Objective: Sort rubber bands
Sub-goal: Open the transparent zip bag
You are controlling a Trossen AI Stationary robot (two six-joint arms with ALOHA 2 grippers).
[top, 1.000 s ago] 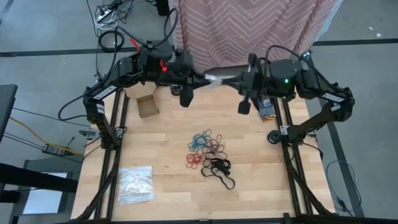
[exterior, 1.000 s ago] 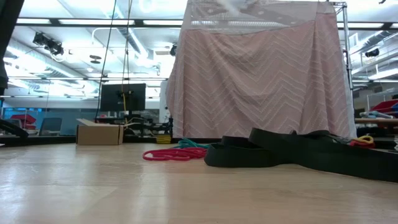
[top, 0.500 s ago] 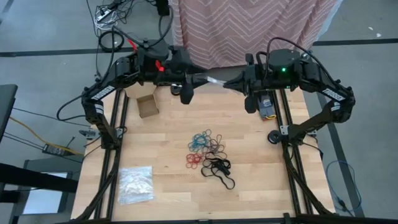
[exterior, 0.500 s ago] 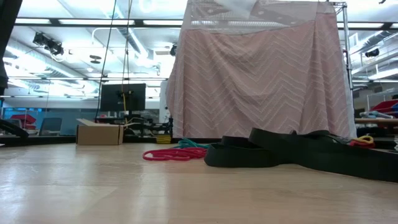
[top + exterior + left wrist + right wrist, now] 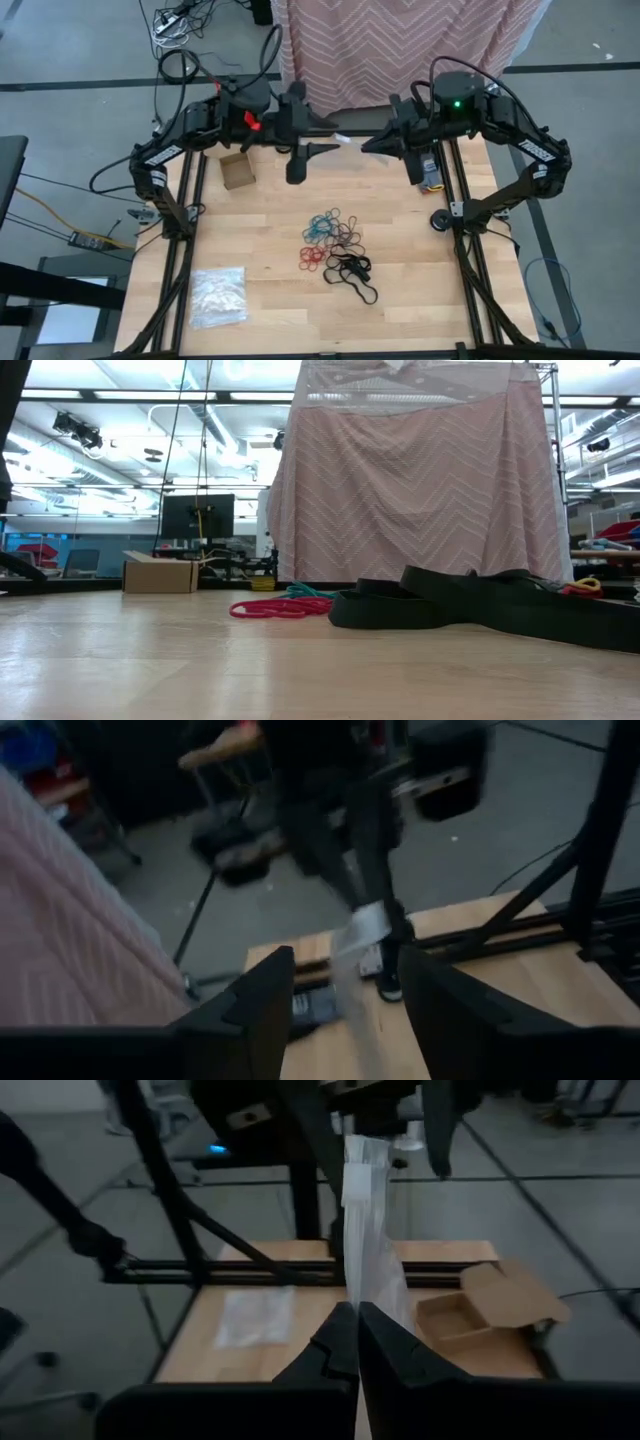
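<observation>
Up at twelve o'clock, your right gripper point(image 5: 356, 1342) is pinching the clear bag point(image 5: 368, 1250) alone while the left gripper point(image 5: 345, 985) is standing open, so the bag is likely to slip or sag.

Even overhead light is falling on the counter point(image 5: 260, 220) in the high view, casting only faint shadows. Ceiling lamps are glaring across the top of the low view. Both wrist views are looking dim, bluish and motion-blurred.

rubber bands point(image 5: 335, 243) too small to count, left wrist view blurred
</observation>
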